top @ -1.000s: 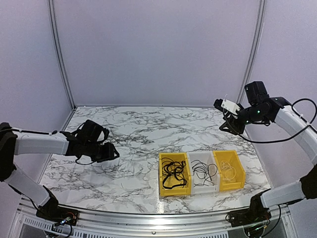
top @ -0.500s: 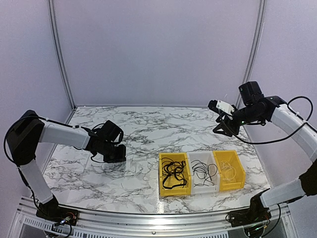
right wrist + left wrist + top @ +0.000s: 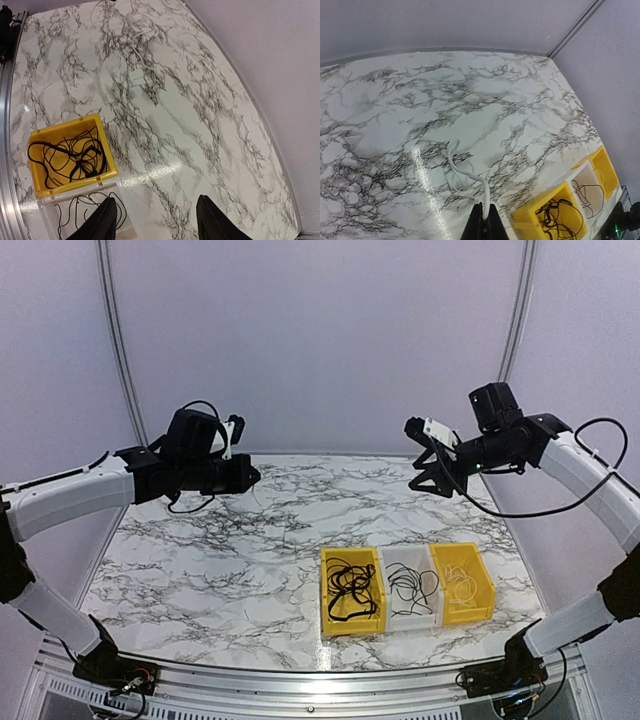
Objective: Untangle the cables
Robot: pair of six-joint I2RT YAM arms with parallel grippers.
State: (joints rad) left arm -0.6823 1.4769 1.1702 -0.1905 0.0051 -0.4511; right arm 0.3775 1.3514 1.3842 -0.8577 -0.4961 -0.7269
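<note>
My left gripper (image 3: 483,221) is shut on a thin white cable (image 3: 465,169), which hangs in a wavy line from the fingertips above the marble table. In the top view this gripper (image 3: 250,476) is raised high over the back left of the table. My right gripper (image 3: 417,466) is open and empty, held high over the back right; its fingers (image 3: 107,221) are spread wide in its wrist view. Black cables (image 3: 350,588) lie tangled in the left yellow bin (image 3: 327,620). Thin black cables (image 3: 412,586) lie in the white bin. A white cable (image 3: 462,586) lies in the right yellow bin.
Three bins stand in a row at the front right of the table (image 3: 200,570): yellow, white (image 3: 410,618), yellow (image 3: 487,590). The grey booth walls close in the back and sides. A metal rail runs along the near edge.
My left arm has risen from the table's left side and swung up and back, carrying the white cable. My right gripper has shifted left and slightly up.
</note>
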